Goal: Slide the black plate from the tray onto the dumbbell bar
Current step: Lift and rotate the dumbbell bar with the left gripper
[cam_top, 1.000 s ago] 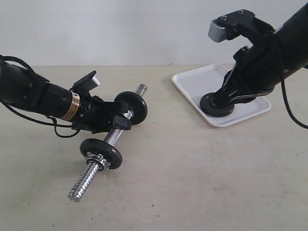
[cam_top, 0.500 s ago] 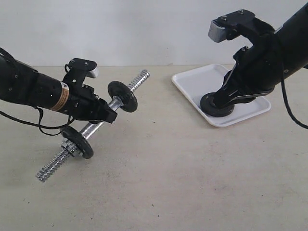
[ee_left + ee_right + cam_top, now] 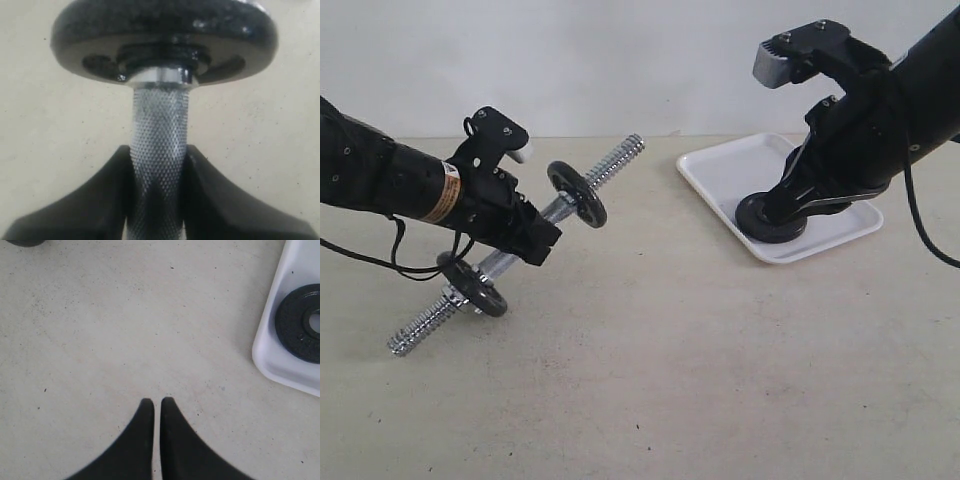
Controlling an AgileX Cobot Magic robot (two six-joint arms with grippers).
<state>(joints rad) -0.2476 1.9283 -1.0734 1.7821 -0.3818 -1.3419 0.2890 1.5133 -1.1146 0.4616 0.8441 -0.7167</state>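
At left, the left gripper (image 3: 159, 172) is clamped on the knurled middle of the dumbbell bar (image 3: 616, 161). It holds the bar tilted between the lower black disc (image 3: 472, 284) and the upper black disc (image 3: 576, 194), with the raised threaded end bare. At right, the black plate (image 3: 765, 222) lies flat in the tray (image 3: 720, 165), partly hidden by the right arm in the exterior view. The right wrist view shows the plate's face and centre hole uncovered, and the right gripper (image 3: 156, 412) pinched together on nothing over bare table (image 3: 100, 340) beside the tray.
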